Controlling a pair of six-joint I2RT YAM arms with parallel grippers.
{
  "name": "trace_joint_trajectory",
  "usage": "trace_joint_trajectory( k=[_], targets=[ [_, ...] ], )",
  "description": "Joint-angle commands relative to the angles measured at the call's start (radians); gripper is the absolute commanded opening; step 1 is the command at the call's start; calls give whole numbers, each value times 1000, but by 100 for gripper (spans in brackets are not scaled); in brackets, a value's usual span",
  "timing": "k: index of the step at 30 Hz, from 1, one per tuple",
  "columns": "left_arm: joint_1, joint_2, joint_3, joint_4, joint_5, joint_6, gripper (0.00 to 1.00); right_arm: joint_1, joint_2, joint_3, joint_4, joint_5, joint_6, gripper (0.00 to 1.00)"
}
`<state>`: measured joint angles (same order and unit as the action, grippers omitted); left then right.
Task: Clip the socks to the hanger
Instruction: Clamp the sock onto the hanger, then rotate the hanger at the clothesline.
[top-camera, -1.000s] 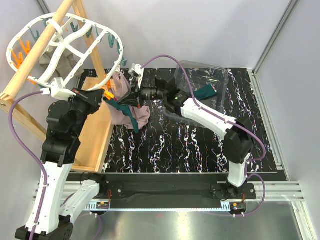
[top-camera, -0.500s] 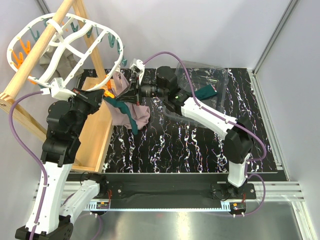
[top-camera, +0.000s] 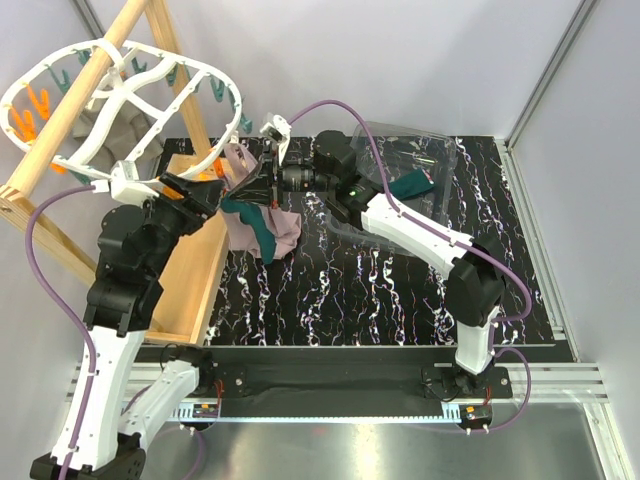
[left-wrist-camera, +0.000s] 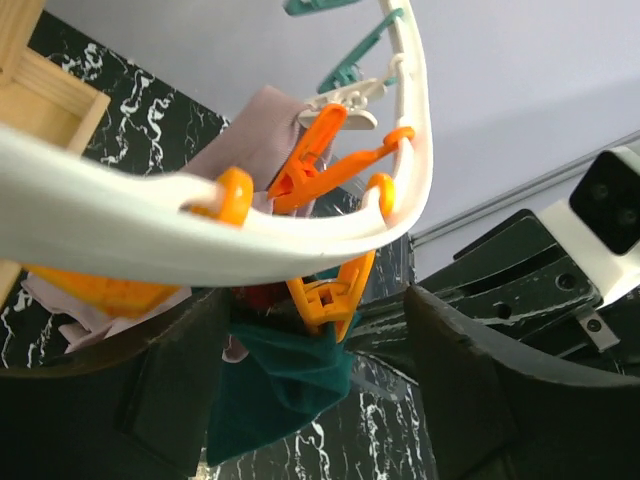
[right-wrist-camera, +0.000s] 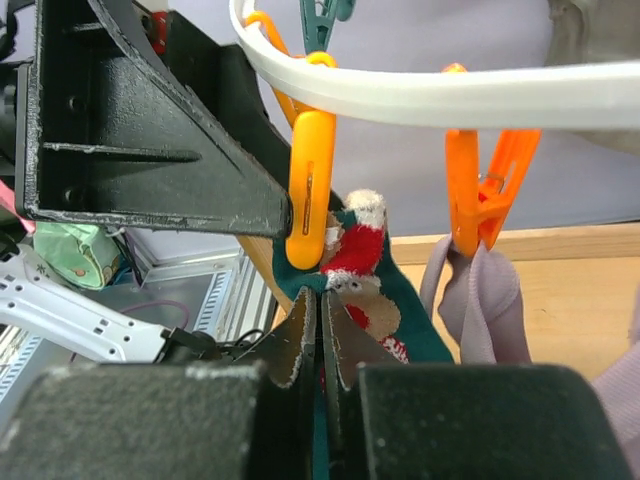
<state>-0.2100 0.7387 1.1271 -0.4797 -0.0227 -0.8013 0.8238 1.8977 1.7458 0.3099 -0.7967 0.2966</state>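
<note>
Your right jaws pinch the soft teal sock (right-wrist-camera: 408, 312), glossy orange peg (right-wrist-camera: 310, 190) at twelve o'clock; left jaws spread wide.

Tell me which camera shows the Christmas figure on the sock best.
Right wrist view: the red-and-white Christmas figure sits centre frame on the sock, just under an orange peg. Top view shows only a small teal sock strip; left wrist view shows teal fabric below the peg, the figure almost hidden.

sock (top-camera: 257, 230): hangs under hanger (top-camera: 130, 100) rim | right hand (top-camera: 251, 195): at sock top
</note>
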Motion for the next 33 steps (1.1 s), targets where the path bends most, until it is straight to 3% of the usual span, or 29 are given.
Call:
trace_joint_trajectory(
  k=[1,6,11,16,20,24,28,31,33],
  targets=[
    [-2,-36,-12,20,46,-1,78,3,17,58,44,-36,10,7],
    [-3,-79,-1,-8,46,16,76,3,31,77,-24,-30,-17,36],
    [-3,-143,-12,-19,127,24,73,5,-11,64,-129,56,-94,52],
    [-2,-177,-1,-10,300,86,66,11,-75,28,-215,192,-155,58],
    [-2,-211,49,-60,339,163,63,26,-89,-12,-193,247,-151,63],
    [-3,-231,164,-118,287,235,62,72,-75,-9,-204,326,-185,68],
    [-2,-228,316,-189,153,326,61,168,-91,-43,-219,525,-198,70],
    [-5,-222,424,-215,89,404,61,213,-135,-149,-186,716,-139,72],
    [-15,-220,473,-237,44,450,61,232,-160,-232,-134,763,-81,72]
  ],
)
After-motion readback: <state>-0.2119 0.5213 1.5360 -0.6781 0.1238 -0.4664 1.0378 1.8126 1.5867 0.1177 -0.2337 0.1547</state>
